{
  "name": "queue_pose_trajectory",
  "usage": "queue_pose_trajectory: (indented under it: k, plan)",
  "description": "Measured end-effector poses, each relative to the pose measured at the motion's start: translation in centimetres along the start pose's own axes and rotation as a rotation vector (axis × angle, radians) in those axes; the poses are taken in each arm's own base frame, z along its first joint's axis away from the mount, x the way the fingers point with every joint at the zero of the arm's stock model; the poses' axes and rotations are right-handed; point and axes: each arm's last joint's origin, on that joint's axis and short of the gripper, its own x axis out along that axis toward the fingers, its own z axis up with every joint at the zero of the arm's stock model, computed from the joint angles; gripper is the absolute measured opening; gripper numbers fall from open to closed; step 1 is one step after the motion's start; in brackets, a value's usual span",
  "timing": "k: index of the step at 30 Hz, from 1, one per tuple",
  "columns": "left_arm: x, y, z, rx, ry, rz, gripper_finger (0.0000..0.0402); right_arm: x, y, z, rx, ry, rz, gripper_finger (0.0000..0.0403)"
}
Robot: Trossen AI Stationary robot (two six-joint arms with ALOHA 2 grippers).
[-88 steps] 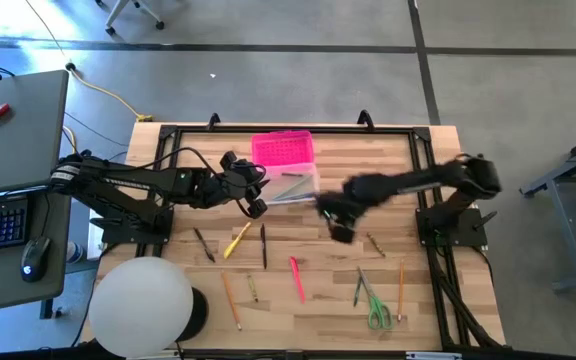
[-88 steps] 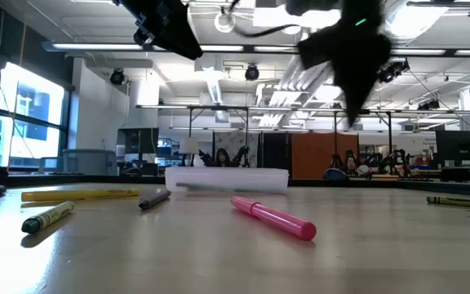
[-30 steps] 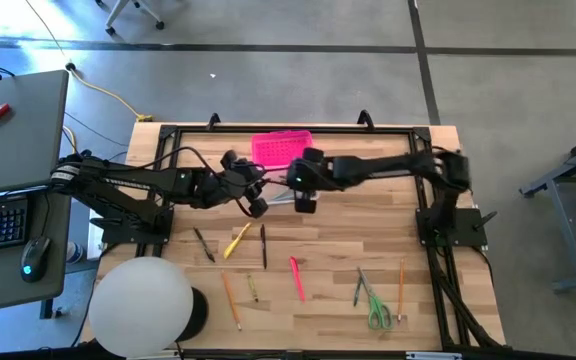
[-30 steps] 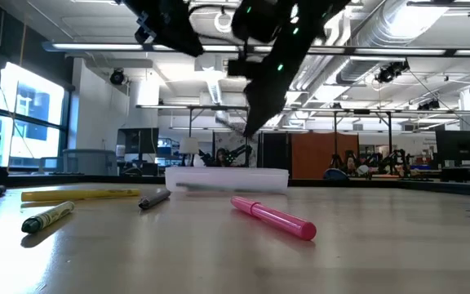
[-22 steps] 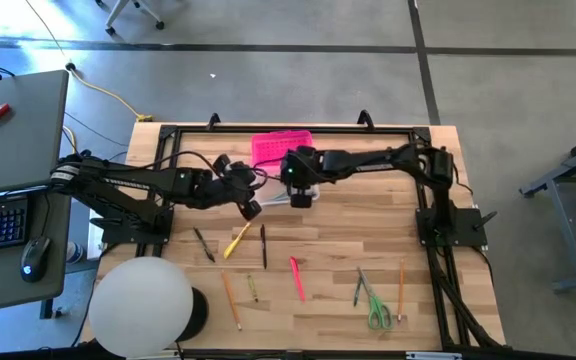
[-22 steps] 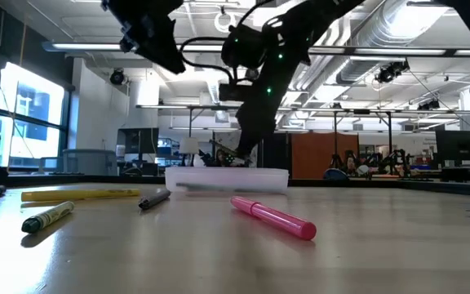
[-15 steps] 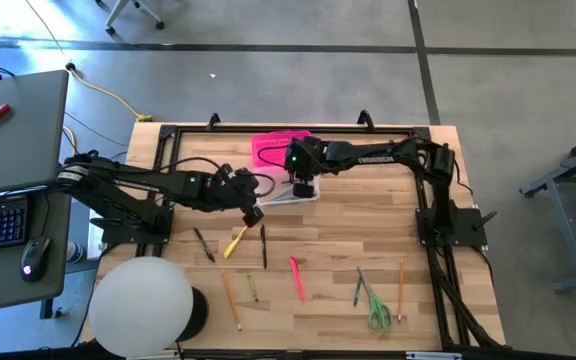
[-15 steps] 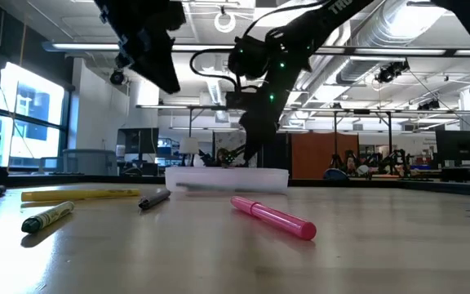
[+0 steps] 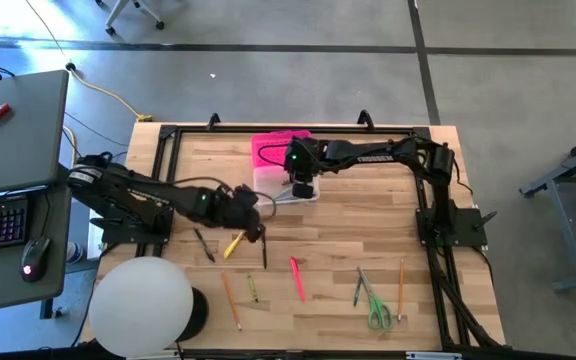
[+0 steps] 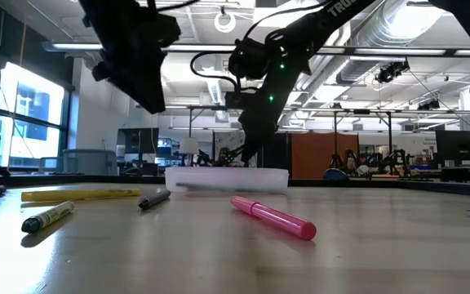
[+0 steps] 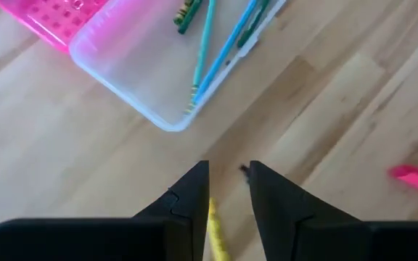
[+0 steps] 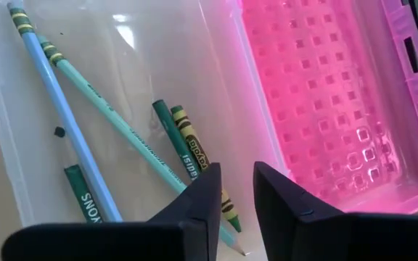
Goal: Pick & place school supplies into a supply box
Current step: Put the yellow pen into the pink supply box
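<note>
Spanning the wooden table [image 9: 368, 225], both arms work above it; near its far edge the supply box [image 9: 280, 180] lies with its pink lid [image 12: 325, 94] open for loading. Above its clear tray hangs the right gripper [image 12: 234, 185], fingers slightly parted, empty; crayons and pencils [image 12: 122, 145] lie below. Lower, toward the yellow marker [image 9: 236, 242], the left gripper [image 11: 227, 190] hovers part-open, holding nothing.

Both dark arms reach inward; left end effector [image 9: 257, 232] and right end effector [image 9: 303, 190] point down, fingers slightly parted.

A robotics lab: open hall, ceiling ducts [image 10: 398, 33], more robot rigs [image 10: 365, 159].
</note>
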Motion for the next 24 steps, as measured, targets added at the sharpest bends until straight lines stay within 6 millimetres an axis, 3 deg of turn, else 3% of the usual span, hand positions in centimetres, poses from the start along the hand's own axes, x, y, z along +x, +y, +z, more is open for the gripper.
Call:
queue_pose_trajectory:
  k: [4, 10, 16, 24]
  plan:
    - [-0.9, -1.5, -1.8, -0.04, -0.041, -0.015, 0.0131, 0.0, 0.0, 0.0, 0.0, -0.001, -0.001, 0.0062]
    - [0.1, -2.9, -4.1, -0.049, -0.034, 0.062, 0.0131, 0.0, 0.1, 0.0, 0.026, 0.0, 0.026, 0.0062]
    - [2.4, -3.2, -6.0, -0.034, 0.028, 0.196, 0.0131, 0.0, 0.4, -0.2, 0.026, 0.006, 0.091, 0.0062]
    - [4.0, -2.6, -7.6, -0.013, 0.082, 0.231, 0.0131, 0.0, 0.5, -0.5, 0.046, 0.042, 0.106, 0.0063]
